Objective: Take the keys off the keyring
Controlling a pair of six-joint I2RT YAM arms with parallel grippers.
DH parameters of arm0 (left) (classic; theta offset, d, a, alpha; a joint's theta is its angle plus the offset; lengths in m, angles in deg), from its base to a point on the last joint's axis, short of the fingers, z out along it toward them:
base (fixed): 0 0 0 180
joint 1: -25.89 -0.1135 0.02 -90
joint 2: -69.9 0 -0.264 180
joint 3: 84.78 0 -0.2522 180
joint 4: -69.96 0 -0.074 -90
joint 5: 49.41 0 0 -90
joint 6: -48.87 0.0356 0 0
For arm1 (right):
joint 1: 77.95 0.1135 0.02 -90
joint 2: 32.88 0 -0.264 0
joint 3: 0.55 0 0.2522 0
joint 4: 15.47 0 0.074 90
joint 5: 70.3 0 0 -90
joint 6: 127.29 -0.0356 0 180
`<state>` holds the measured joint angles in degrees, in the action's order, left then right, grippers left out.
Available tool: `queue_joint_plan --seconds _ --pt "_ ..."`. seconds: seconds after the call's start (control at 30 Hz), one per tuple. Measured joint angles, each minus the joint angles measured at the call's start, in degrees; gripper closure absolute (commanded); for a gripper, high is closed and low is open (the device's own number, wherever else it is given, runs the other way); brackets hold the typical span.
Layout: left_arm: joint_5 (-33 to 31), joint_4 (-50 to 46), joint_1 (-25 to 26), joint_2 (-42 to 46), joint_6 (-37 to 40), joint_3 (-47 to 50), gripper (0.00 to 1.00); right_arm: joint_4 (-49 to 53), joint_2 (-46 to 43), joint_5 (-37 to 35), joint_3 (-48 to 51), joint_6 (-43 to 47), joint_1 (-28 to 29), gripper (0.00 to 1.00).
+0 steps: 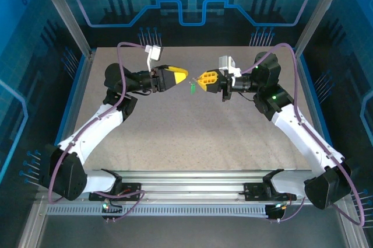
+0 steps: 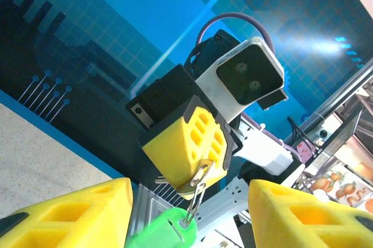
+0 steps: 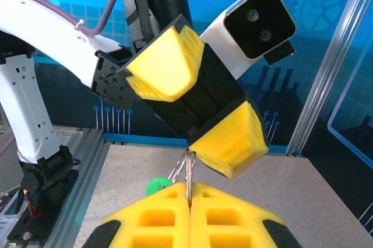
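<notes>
Two grippers face each other: right gripper [image 1: 203,80] clamped on the keyring [image 3: 186,172], green tag [image 1: 192,88] dangling beneath; left gripper [image 1: 182,76] spread open just left.

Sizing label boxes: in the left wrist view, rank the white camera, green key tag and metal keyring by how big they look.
1. white camera
2. green key tag, cut off by the bottom edge
3. metal keyring

Facing tip to tip above mid-table [image 1: 175,143], left gripper [image 1: 185,75] on the left and right gripper [image 1: 202,79] on the right, with keyring [image 2: 200,181] pinched in the latter, between them, key tag [image 1: 192,88] hanging below.
</notes>
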<state>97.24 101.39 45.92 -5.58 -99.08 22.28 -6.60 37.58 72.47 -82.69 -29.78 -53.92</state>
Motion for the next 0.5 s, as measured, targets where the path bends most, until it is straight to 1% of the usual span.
queue_joint_plan --seconds 0.13,0.4,0.5 --pt "0.0 -3.0 0.7 0.3 3.0 -0.6 0.41 0.2 0.0 -0.3 -0.5 0.0 0.0 1.0" --pt "-0.2 -10.5 2.8 0.7 9.2 -1.9 0.41 0.2 0.0 -0.9 -0.7 0.0 0.0 1.0" --pt "-0.3 -12.0 3.0 0.9 10.6 -2.4 0.43 0.2 0.1 -1.0 -0.7 -0.1 0.0 1.0"
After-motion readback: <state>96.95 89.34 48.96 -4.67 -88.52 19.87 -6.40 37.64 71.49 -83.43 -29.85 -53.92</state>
